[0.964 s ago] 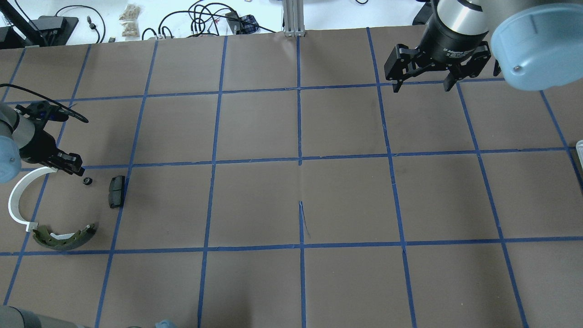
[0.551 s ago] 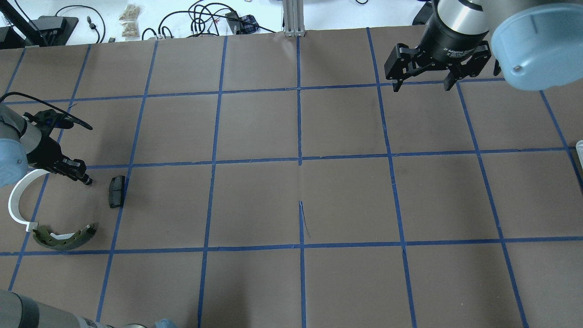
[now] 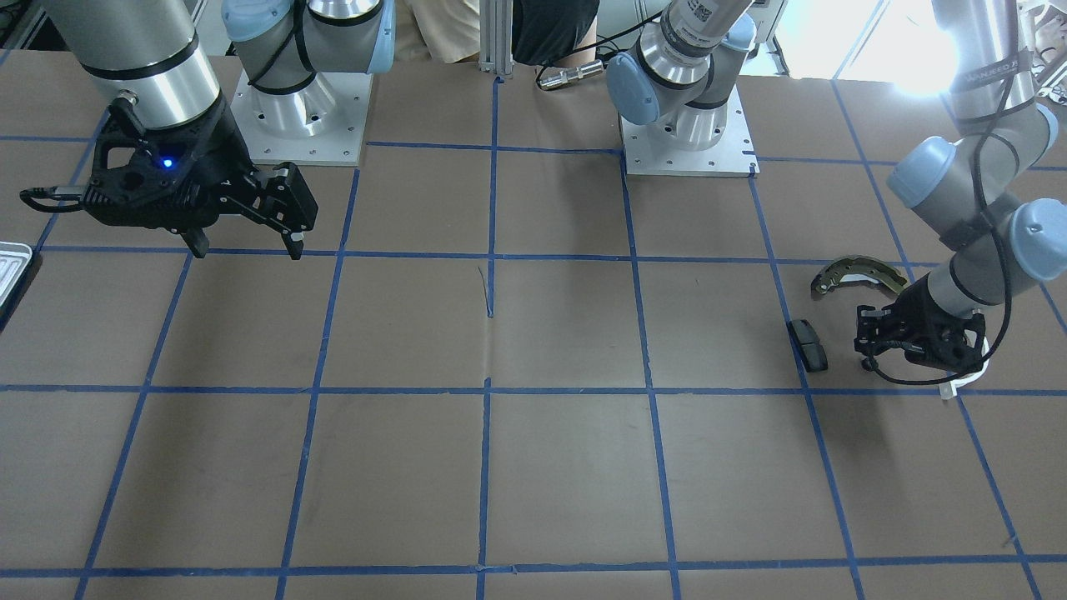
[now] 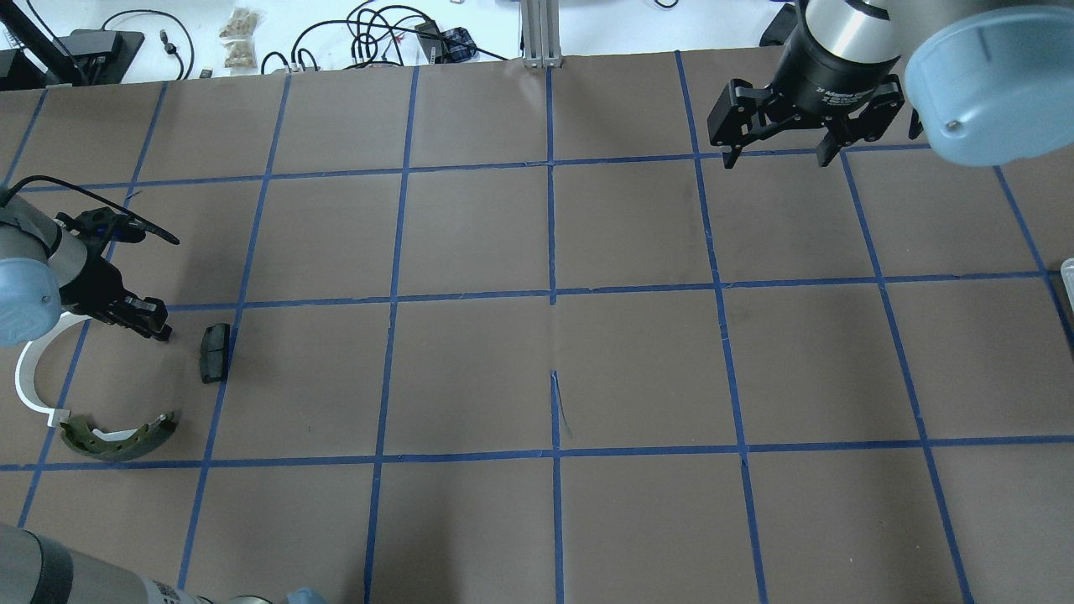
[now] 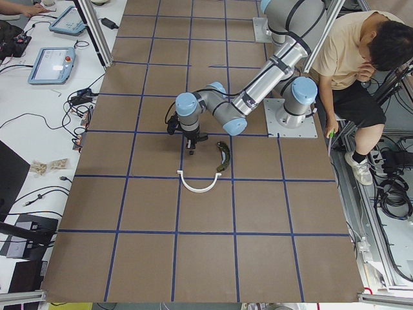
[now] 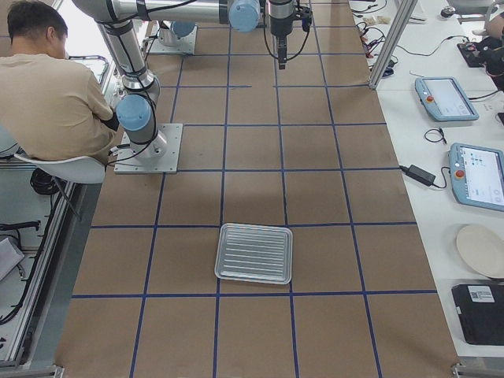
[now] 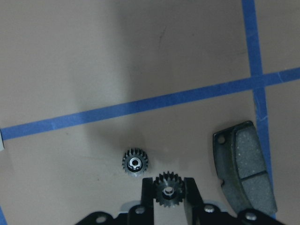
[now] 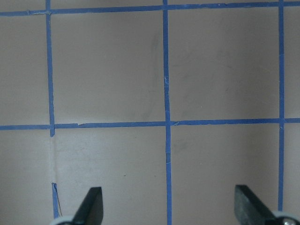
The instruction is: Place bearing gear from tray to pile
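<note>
My left gripper (image 4: 158, 330) is low over the table at the pile, shut on a small black bearing gear (image 7: 168, 195) that sits between its fingers in the left wrist view. A second black gear (image 7: 135, 162) lies on the table just beyond it. The pile's black pad (image 4: 214, 352), white plastic arc (image 4: 29, 377) and bronze-grey brake shoe (image 4: 117, 438) lie around the gripper. The silvery tray (image 6: 253, 253) lies far off on my right side, with only its rim showing at the overhead view's edge (image 4: 1067, 273). My right gripper (image 4: 776, 158) is open and empty, high at the back right.
Brown table surface with a blue tape grid. Cables and small items lie beyond the far edge (image 4: 377, 33). A seated person (image 5: 361, 64) is beside the robot bases. Tablets (image 6: 480, 173) lie on the side bench.
My left gripper has moved down a little beside the pad, and now hides the gear that lay there on the table. The right arm has not moved.
</note>
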You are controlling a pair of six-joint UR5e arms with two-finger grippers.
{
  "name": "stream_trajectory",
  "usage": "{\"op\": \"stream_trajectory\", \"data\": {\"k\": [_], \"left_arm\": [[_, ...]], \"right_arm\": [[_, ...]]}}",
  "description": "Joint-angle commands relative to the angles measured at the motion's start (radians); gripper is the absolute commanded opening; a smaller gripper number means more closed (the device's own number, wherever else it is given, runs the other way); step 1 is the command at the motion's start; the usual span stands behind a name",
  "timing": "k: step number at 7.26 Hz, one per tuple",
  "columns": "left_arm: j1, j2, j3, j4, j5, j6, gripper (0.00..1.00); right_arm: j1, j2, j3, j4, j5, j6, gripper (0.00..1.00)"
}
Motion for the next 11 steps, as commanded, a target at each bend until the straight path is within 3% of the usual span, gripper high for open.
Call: {"op": "stream_trajectory", "data": {"k": [1, 2, 3, 4, 6, 8, 9, 11], "left_arm": [[-0.001, -0.002, 0.003, 0.002, 0.001, 0.008, 0.34], [-0.001, -0.002, 0.003, 0.002, -0.001, 0.03, 0.55], [-0.001, 0.0, 0.009, 0.002, -0.001, 0.031, 0.85], [-0.006, 0.003, 0.015, 0.003, -0.007, 0.027, 0.99], [-0.048, 0.044, 0.079, -0.018, -0.002, 0.025, 1.0], [-0.154, 0.101, 0.182, -0.222, -0.037, -0.023, 1.0], [-0.218, 0.121, 0.225, -0.257, -0.042, -0.151, 1.0], [-0.388, 0.171, 0.349, -0.461, -0.019, -0.382, 1.0]], "right_arm": [[0.0, 0.002, 0.0, 0.0, 0.0, 0.001, 1.0], [0.0, 0.002, 0.0, 0.0, 0.0, 0.001, 1.0], [-0.002, 0.002, 0.0, 0.0, 0.0, 0.001, 1.0], [0.0, 0.002, 0.0, 0.0, 0.0, 0.001, 1.0], [-0.002, 0.002, 0.0, 0.0, -0.001, 0.001, 1.0], [-0.003, 0.001, 0.0, 0.0, -0.003, -0.001, 1.0], [-0.003, -0.001, 0.0, 0.0, 0.0, 0.001, 1.0], [-0.002, 0.002, 0.001, 0.0, 0.002, 0.004, 1.0]]}}
